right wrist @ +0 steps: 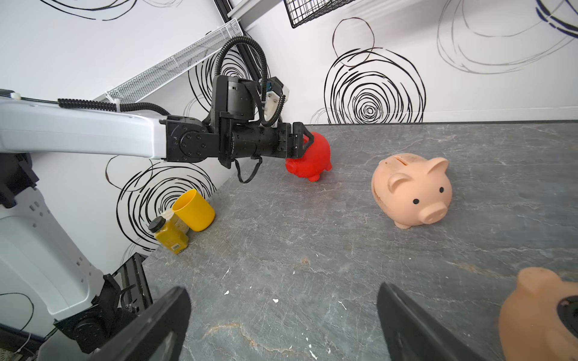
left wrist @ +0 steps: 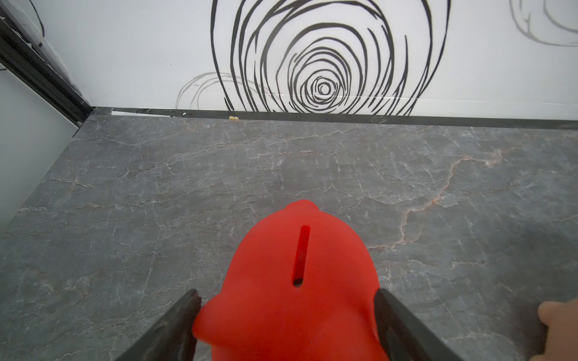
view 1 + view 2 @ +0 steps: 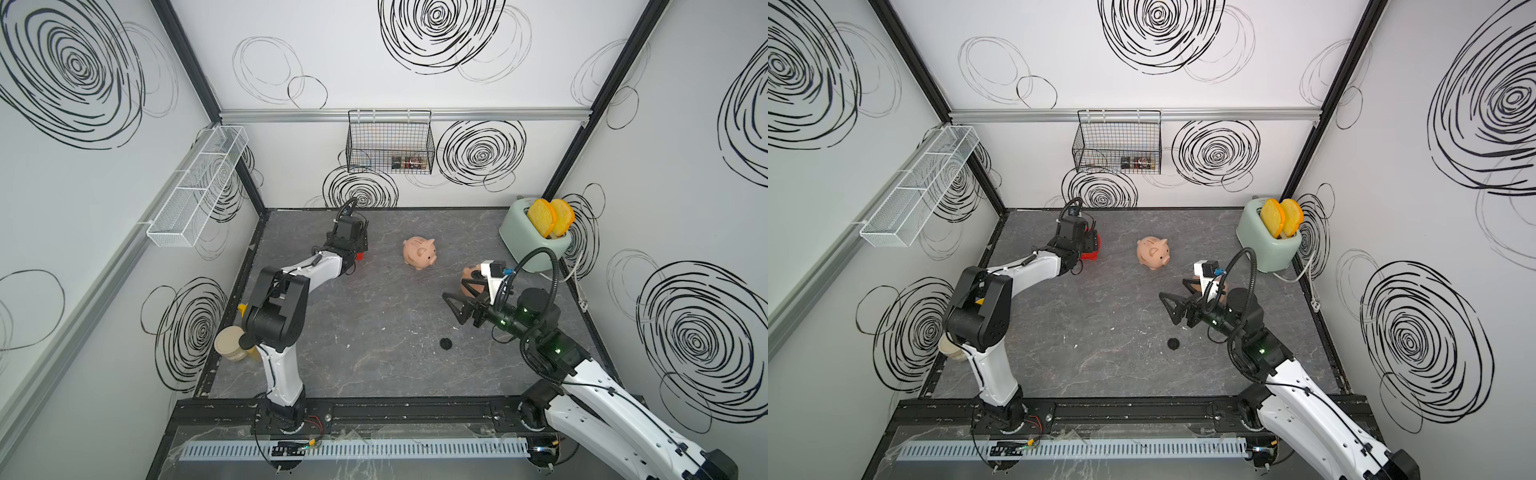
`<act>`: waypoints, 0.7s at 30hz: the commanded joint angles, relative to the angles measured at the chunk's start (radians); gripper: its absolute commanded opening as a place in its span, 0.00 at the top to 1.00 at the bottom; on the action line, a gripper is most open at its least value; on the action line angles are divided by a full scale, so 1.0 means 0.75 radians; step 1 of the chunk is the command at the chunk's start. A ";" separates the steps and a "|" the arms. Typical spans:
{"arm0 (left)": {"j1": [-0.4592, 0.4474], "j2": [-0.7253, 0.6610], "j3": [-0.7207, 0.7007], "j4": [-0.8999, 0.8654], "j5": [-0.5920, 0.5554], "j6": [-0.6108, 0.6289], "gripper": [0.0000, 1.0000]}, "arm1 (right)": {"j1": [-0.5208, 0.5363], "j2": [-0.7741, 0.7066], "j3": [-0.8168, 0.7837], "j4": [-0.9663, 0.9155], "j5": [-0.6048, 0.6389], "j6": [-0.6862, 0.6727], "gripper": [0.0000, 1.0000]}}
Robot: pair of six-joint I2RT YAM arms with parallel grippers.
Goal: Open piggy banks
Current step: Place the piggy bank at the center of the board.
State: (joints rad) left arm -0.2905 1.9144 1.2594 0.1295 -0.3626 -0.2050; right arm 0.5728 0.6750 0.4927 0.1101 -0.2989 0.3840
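Note:
My left gripper (image 2: 286, 292) is shut on the red piggy bank (image 2: 300, 281), one finger on each flank; the coin slot faces up. This grip shows low over the back left of the table (image 1: 308, 156). The pale pink piggy bank (image 3: 419, 252) stands upright mid-table (image 1: 413, 190). The peach-tan piggy bank (image 1: 538, 318) lies tipped beside my right gripper (image 1: 283, 289), its dark round belly hole showing; in a top view (image 3: 470, 277) the wrist camera partly hides it. The right gripper (image 3: 453, 289) is open and holds nothing. A small round black plug (image 3: 445, 343) lies loose on the table.
A mint toaster (image 3: 536, 235) with two toast slices stands at the back right. A yellow cup (image 1: 194, 211) and a mustard bottle (image 1: 170, 234) sit by the left wall. A black wire basket (image 3: 390, 141) and a white mesh shelf (image 3: 199, 187) hang on the walls.

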 commanded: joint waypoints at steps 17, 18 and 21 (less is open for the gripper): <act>-0.054 0.108 0.118 0.056 -0.128 0.027 0.18 | -0.009 -0.040 0.002 -0.061 0.019 0.016 0.01; -0.053 0.111 0.109 0.062 -0.129 0.026 0.18 | -0.009 -0.041 0.000 -0.063 0.017 0.019 0.01; -0.054 0.116 0.095 0.071 -0.133 0.021 0.18 | -0.009 -0.042 -0.006 -0.063 0.012 0.027 0.01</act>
State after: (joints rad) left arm -0.3294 1.9942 1.3373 0.1219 -0.4294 -0.1974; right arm 0.5709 0.6563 0.4927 0.0673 -0.2852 0.3969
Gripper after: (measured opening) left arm 0.847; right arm 0.988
